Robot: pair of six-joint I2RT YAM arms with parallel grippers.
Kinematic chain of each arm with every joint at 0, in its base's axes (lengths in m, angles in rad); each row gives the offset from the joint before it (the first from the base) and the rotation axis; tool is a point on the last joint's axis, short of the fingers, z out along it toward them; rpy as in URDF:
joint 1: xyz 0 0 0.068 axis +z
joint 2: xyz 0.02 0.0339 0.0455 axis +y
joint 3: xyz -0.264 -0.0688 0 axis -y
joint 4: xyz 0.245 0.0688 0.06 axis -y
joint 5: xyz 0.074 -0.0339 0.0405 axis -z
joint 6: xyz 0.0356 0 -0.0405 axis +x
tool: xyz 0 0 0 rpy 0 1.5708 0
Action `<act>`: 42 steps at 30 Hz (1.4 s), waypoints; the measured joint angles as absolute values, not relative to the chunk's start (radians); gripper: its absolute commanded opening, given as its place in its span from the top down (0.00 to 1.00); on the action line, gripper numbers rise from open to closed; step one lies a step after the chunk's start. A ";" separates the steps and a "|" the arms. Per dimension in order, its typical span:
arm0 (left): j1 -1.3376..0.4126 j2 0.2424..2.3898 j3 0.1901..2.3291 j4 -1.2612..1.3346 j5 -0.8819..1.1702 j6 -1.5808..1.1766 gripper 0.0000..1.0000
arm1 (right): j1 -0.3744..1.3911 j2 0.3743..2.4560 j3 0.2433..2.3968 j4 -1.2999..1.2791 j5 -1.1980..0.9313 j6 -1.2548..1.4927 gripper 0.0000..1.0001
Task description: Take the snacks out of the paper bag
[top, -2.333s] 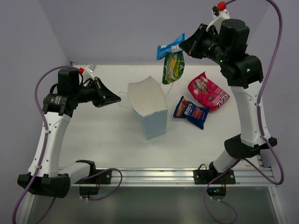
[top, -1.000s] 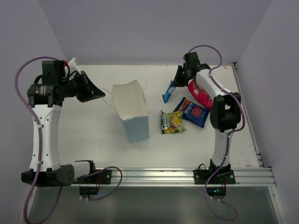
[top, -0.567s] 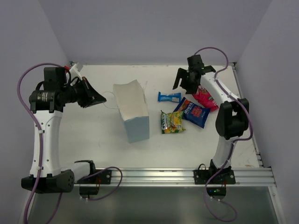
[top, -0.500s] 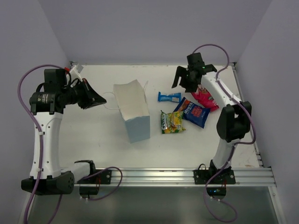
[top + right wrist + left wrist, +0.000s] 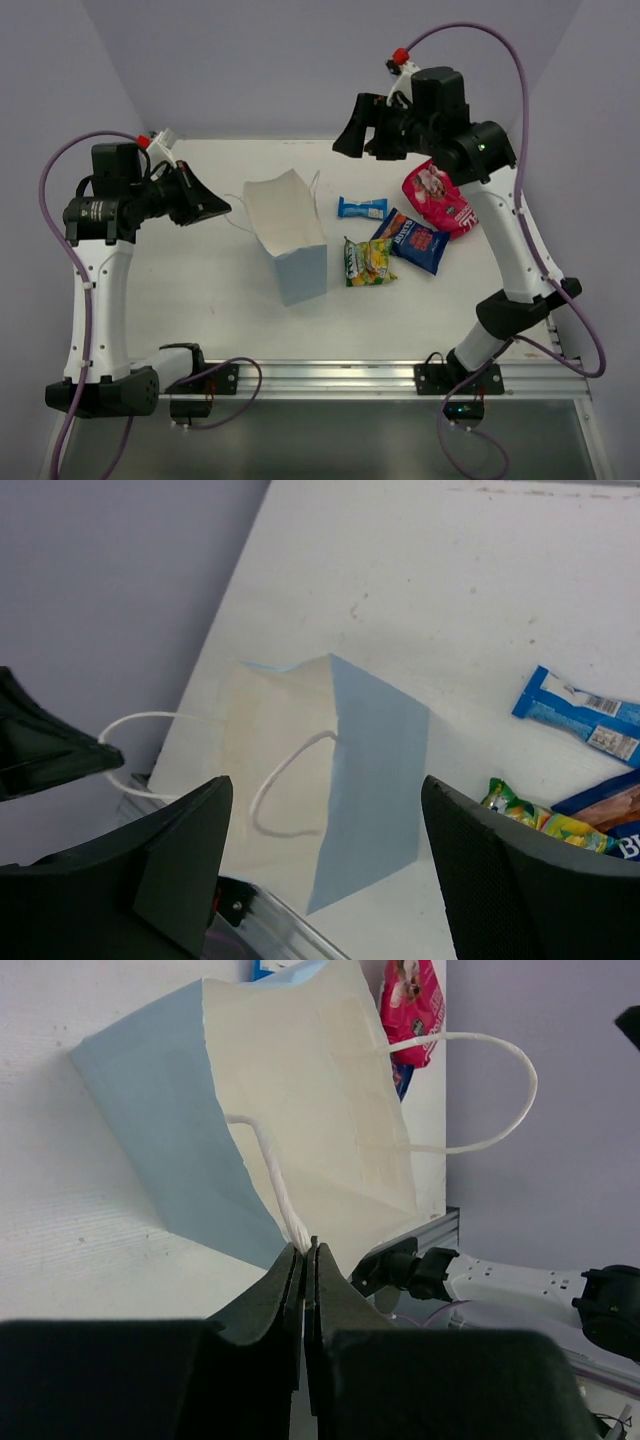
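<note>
The pale-blue paper bag [image 5: 300, 262] stands upright left of the table's middle, its white inside [image 5: 320, 1090] facing my left wrist camera. My left gripper [image 5: 222, 208] is shut on one white string handle [image 5: 272, 1165] at the bag's left side. My right gripper [image 5: 352, 128] hangs open and empty, high above the table behind the bag. Right of the bag lie the snacks: a slim blue-white bar [image 5: 362, 208], a yellow-green packet [image 5: 370, 262], a dark blue packet [image 5: 410, 242] and a red-pink pouch [image 5: 440, 200]. No packet shows inside the bag.
The bag's second handle [image 5: 285, 790] loops loose over its mouth. An aluminium rail [image 5: 330, 378] with both arm bases runs along the near table edge. Lilac walls close in the back and both sides.
My right gripper let go of the blue-white bar, which now lies on the table, then rose open and swung left toward the bag. The left gripper kept its hold; the bag shifted slightly right.
</note>
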State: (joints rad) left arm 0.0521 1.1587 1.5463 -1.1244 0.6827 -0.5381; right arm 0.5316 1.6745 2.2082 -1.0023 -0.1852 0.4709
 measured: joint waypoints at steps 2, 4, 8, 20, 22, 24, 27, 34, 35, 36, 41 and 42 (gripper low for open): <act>0.052 1.162 1.547 -1.117 0.697 -0.538 0.92 | 0.527 1.653 2.239 -1.008 -0.212 0.471 0.22; 0.052 1.169 1.547 -1.114 0.711 -0.537 0.92 | 0.532 1.653 2.266 -1.015 -0.245 0.470 0.22; 0.052 1.192 1.562 -1.113 0.735 -0.534 0.92 | 0.569 1.710 2.305 -1.048 -0.291 0.459 0.23; 0.052 1.209 1.581 -1.100 0.781 -0.523 0.65 | 0.615 1.797 2.289 -1.089 -0.303 0.458 0.19; 0.052 1.211 1.582 -1.095 0.781 -0.520 0.42 | 0.615 1.795 2.275 -1.085 -0.275 0.464 0.02; 0.052 1.212 1.584 -1.082 0.776 -0.520 0.28 | 0.616 1.790 2.244 -1.085 -0.227 0.473 0.01; 0.052 1.210 1.584 -1.047 0.774 -0.538 0.00 | 0.615 1.781 2.182 -1.091 -0.177 0.469 0.01; 0.052 1.168 1.557 -0.930 0.793 -0.578 0.00 | 0.613 1.701 2.005 -1.076 -0.148 0.456 0.01; 0.052 1.161 1.557 -0.921 0.797 -0.583 0.00 | 0.613 1.686 1.993 -1.077 -0.147 0.454 0.01; 0.052 1.155 1.557 -0.915 0.798 -0.583 0.00 | 0.613 1.664 1.984 -1.077 -0.145 0.452 0.01; 0.052 1.131 1.571 -0.914 0.784 -0.583 0.00 | 0.613 1.541 1.935 -1.062 -0.124 0.447 0.01; 0.052 1.126 1.575 -0.915 0.775 -0.583 0.00 | 0.613 1.513 1.915 -1.056 -0.122 0.446 0.01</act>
